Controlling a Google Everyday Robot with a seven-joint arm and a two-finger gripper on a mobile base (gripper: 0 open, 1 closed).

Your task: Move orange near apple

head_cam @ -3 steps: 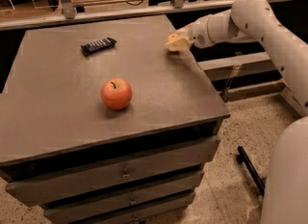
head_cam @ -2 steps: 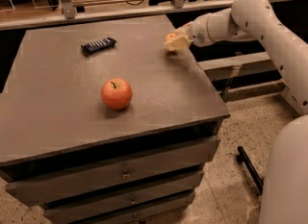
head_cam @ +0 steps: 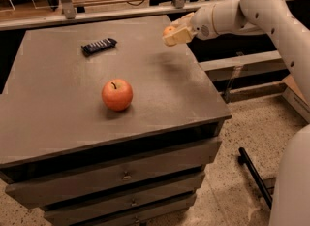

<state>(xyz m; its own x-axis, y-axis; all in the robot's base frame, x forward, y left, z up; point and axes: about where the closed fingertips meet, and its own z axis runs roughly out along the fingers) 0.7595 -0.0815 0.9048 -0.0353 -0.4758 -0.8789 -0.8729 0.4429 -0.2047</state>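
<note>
So the orange (head_cam: 169, 28) is up in the gripper (head_cam: 170, 35) right now. I can only see a small slice of it peeking out between the pale fingers (head_cam: 180, 35), which are closed around it. The gripper is holding it in the air over the back corner of the table (head_cam: 58, 123), on the side where the arm (head_cam: 261, 11) comes in. There's a soft shadow (head_cam: 164, 64) on the tabletop just below the gripper, so the fruit isn't touching the surface.

The apple (head_cam: 116, 94) is well apart from the gripper, down toward the front edge of the table and off to the side the fingers point toward. It's sitting upright with the stem on top, and nothing is touching it.

Out past the fingertips, at about the same depth as the gripper, a dark flat packet (head_cam: 99, 46) lies on the table. I can't tell what it is.

Below the gripper's side of the table, the front has stacked drawers (head_cam: 116, 171), and there's speckled floor (head_cam: 232, 191) beside them. Behind the gripper a metal rail (head_cam: 121, 11) runs along the back.
</note>
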